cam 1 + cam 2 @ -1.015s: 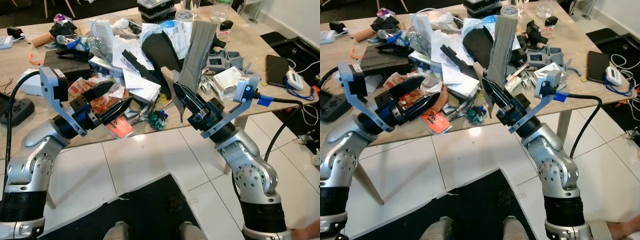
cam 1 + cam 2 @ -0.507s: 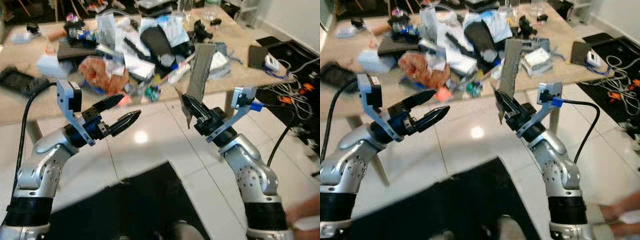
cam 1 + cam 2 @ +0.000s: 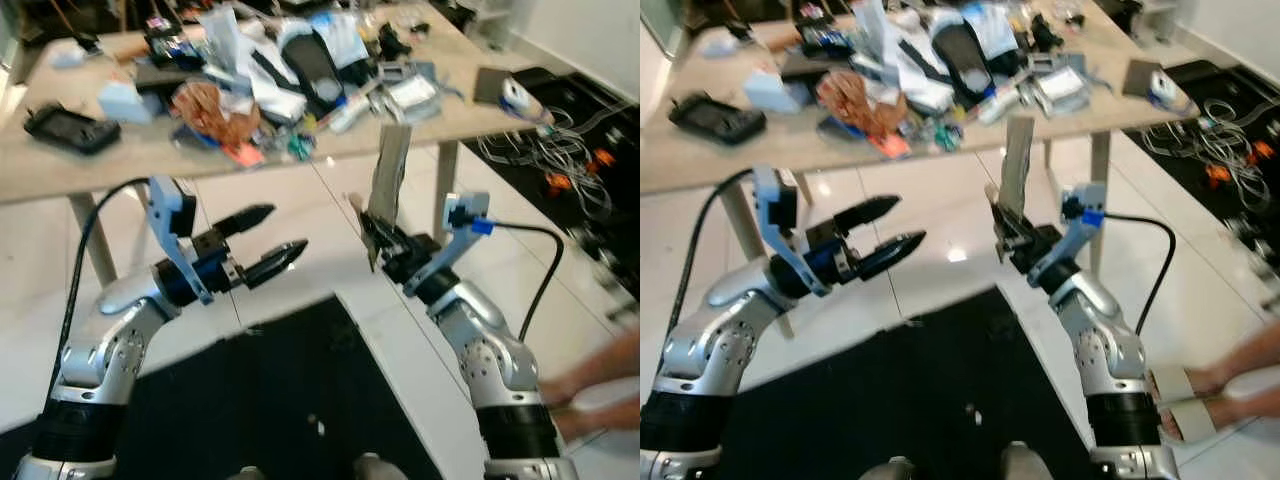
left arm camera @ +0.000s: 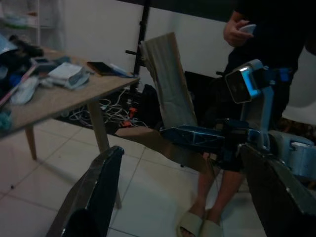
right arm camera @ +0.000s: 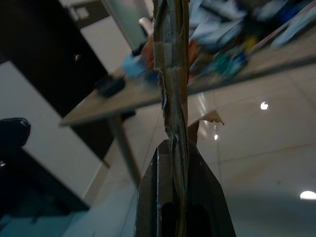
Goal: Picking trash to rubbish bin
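Right hand grips a strip of flattened cardboard, held above the white tile floor.

The left hand (image 3: 262,243) hangs out in front with its two black fingers spread wide and nothing between them. To its right, the right hand (image 3: 372,237) is clamped on the lower end of the cardboard (image 3: 388,178), which stands upright. Behind both, the cluttered tabletop (image 3: 60,160) is well apart from the hands.

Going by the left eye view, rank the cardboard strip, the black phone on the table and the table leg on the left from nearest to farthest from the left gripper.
From the left gripper:
1. Cardboard strip, to its right, upright in the right gripper.
2. Table leg, to its left.
3. Black phone, up on the table's right end.
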{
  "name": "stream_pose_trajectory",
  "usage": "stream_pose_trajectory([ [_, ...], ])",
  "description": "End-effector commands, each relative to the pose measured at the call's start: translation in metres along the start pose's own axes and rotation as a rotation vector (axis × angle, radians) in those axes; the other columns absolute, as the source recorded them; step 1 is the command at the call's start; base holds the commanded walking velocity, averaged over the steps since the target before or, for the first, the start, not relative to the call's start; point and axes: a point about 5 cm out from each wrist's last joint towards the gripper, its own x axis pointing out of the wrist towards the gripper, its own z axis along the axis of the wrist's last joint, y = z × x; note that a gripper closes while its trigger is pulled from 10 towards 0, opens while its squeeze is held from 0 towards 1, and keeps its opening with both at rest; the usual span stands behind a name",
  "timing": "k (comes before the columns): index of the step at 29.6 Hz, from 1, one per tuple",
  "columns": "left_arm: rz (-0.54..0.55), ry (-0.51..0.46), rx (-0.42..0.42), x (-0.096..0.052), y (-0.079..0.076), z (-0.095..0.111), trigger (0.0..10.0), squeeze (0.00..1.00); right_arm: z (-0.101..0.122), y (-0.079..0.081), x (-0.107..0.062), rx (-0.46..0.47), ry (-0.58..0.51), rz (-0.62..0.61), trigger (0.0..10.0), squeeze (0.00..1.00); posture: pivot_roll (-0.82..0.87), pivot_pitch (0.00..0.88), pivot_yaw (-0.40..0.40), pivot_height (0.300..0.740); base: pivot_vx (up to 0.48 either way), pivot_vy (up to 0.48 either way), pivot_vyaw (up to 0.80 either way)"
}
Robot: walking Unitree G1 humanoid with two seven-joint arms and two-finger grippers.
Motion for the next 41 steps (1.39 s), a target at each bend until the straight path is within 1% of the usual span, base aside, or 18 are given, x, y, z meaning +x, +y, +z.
stream_pose_trajectory([
  [1, 0.011, 0.020, -0.003, -0.003, 0.000, -0.003, 10.0, 0.00, -0.007, 0.003, 0.001, 0.006, 0.015, 0.008, 10.0, 0.00, -0.01, 0.148, 0.035, 0.740, -0.337, 0.000, 0.00],
  [6, 0.006, 0.020, 0.000, -0.002, 0.000, -0.003, 10.0, 0.00, -0.008, 0.003, 0.001, 0.013, 0.010, 0.009, 10.0, 0.00, -0.01, 0.148, 0.037, 0.740, -0.333, 0.000, 0.00],
  [10, 0.018, 0.006, 0.003, 0.000, 0.001, -0.002, 10.0, 0.00, -0.007, 0.003, 0.000, 0.051, -0.010, 0.028, 10.0, 0.00, -0.01, 0.148, 0.037, 0.740, -0.074, 0.000, 0.00],
  [13, 0.006, 0.017, 0.014, 0.001, 0.000, -0.003, 10.0, 0.00, -0.004, -0.001, -0.001, 0.058, -0.037, -0.008, 10.0, 0.00, -0.01, 0.148, 0.037, 0.740, 0.000, 0.000, 0.65],
  [23, -0.012, 0.021, 0.022, 0.005, -0.004, -0.005, 10.0, 0.00, -0.005, 0.001, -0.001, 0.058, -0.038, 0.015, 10.0, 0.00, 0.00, 0.152, 0.040, 0.740, 0.000, 0.000, 0.76],
  [28, -0.019, 0.035, 0.033, 0.010, -0.008, -0.012, 10.0, 0.00, -0.007, 0.000, -0.001, 0.059, -0.034, 0.015, 10.0, 0.00, 0.00, 0.152, 0.040, 0.740, 0.000, 0.000, 0.76],
  [34, -0.028, 0.032, 0.028, 0.016, -0.012, -0.017, 10.0, 0.00, -0.011, 0.001, -0.002, 0.063, -0.023, 0.014, 10.0, 0.00, 0.00, 0.153, 0.041, 0.740, 0.000, 0.000, 0.76],
  [41, -0.029, 0.033, 0.035, 0.021, -0.014, -0.020, 10.0, 0.00, -0.012, 0.000, -0.002, 0.062, -0.015, 0.016, 10.0, 0.00, 0.00, 0.150, 0.041, 0.740, 0.000, 0.000, 0.76],
])
